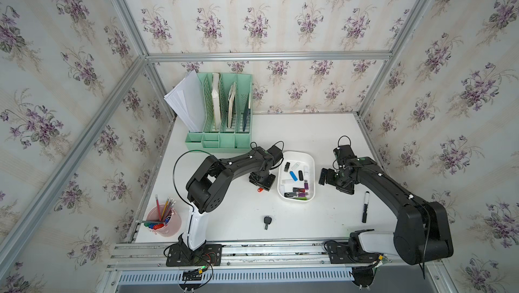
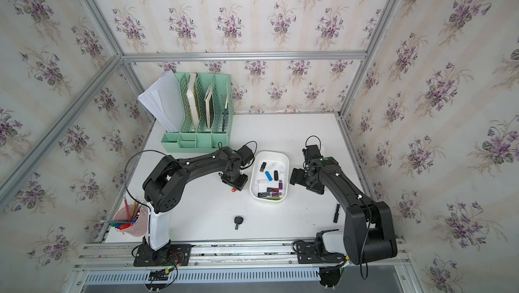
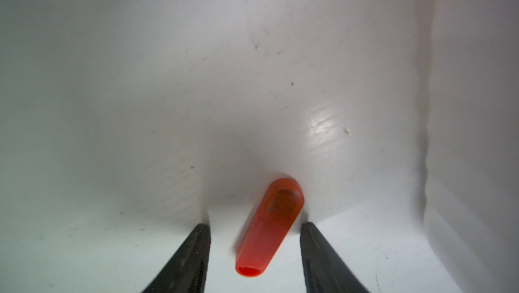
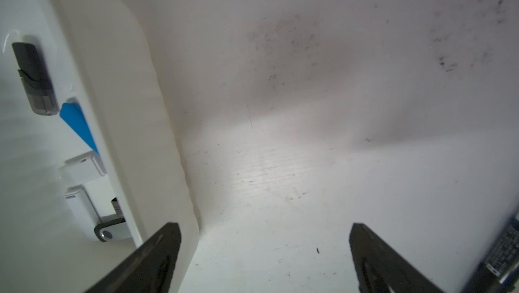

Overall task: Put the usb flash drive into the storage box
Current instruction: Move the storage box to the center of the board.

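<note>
A mint-green organizer, pink pencil cup, black key and marker lie apart.

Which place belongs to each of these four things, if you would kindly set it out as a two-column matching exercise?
Things
1. red translucent plastic usb flash drive
2. blue plastic usb flash drive
3. black marker pen
4. coloured wooden pencils

Places
A. standing in the pink plastic cup
B. on the white table, between the fingers of the left gripper
C. inside the shallow white plastic storage box
D. lying on the table beside the right arm

Pairs: 1-B, 2-C, 3-D, 4-A
</note>
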You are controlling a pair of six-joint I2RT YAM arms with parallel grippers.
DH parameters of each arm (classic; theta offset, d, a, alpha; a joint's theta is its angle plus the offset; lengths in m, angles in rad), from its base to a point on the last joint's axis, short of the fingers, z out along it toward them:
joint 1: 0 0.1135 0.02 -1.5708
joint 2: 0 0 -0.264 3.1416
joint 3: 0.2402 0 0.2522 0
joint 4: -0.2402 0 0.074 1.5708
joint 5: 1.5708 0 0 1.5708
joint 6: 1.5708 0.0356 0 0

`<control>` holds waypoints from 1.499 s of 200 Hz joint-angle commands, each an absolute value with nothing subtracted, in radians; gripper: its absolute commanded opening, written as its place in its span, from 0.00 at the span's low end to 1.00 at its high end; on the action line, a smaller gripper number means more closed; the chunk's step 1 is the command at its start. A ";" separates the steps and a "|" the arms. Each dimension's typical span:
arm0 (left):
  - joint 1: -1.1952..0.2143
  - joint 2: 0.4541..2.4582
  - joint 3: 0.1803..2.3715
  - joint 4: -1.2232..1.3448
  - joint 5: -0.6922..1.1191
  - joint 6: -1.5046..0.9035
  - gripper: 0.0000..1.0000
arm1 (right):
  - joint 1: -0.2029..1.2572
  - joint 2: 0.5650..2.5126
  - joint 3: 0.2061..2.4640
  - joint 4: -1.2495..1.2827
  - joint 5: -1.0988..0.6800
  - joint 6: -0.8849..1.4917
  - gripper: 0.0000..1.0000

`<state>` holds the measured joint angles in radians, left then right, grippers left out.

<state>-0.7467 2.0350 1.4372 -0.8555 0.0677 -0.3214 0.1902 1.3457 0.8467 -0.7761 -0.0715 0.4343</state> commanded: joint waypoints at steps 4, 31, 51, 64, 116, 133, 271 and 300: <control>-0.747 2.041 1.438 -0.857 0.077 -0.322 0.49 | 0.206 1.362 0.853 -0.762 -0.073 0.444 0.98; -0.747 2.040 1.435 -0.860 0.077 -0.321 0.43 | 0.218 1.383 0.841 -0.751 -0.074 0.448 0.98; -0.744 2.036 1.428 -0.859 0.075 -0.322 0.38 | 0.234 1.400 0.843 -0.743 -0.074 0.452 0.98; -0.745 2.036 1.427 -0.858 0.074 -0.322 0.36 | 0.241 1.412 0.848 -0.741 -0.072 0.456 0.98; -0.743 2.026 1.414 -0.863 0.071 -0.325 0.28 | 0.250 1.431 0.848 -0.739 -0.054 0.465 0.99; -0.742 2.021 1.409 -0.864 0.069 -0.325 0.27 | 0.250 1.433 0.848 -0.741 -0.045 0.469 0.99; -0.678 1.864 1.395 -0.947 0.043 -0.322 0.26 | 0.406 1.502 0.870 -0.745 -0.073 0.495 0.99; -0.667 1.831 1.427 -0.988 0.033 -0.313 0.27 | 0.509 1.556 0.897 -0.711 -0.132 0.523 0.99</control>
